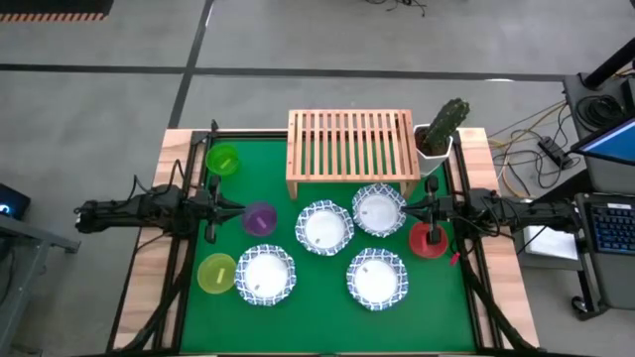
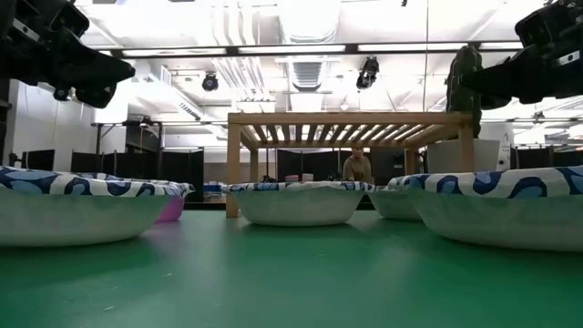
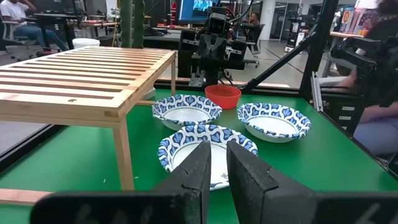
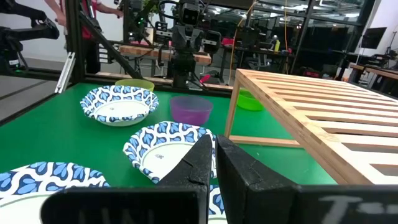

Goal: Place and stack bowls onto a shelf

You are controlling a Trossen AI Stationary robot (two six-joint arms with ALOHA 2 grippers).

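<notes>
- Bowls sat all over the green table [image 1: 327, 297], and none was on the shelf [image 1: 352, 144] yet.
- The shelf stood at the far side of the table, with nothing on its wood slats.
- Four white bowls with blue rims lay in front of it: one near the shelf on the right [image 1: 379, 209], one in the middle [image 1: 324, 227], one at the front left [image 1: 264, 275] and one at the front right [image 1: 377, 278].
- The green bowl [image 1: 222, 160] sat beside the shelf on the left, the purple bowl [image 1: 260, 218] near the left hand, and the yellow bowl [image 1: 216, 273] just beside the front left white bowl.
- The red bowl [image 1: 428, 241] sat under the right hand [image 1: 433, 210], or very close to it; from above it was hard to say if they touched.
- The left hand [image 1: 220, 208] hung at the left side with its fingers almost closed, just a thin gap, and held nothing.
- The right hand was shut tight and held nothing.
- A cactus pot [image 1: 437, 134] stood close to the shelf's right corner, so a wide swing there might knock it over.
- A shut hand might just push a bowl instead of picking it up.
- The white bowls lay close together, so grabbing one might bump the next.
</notes>
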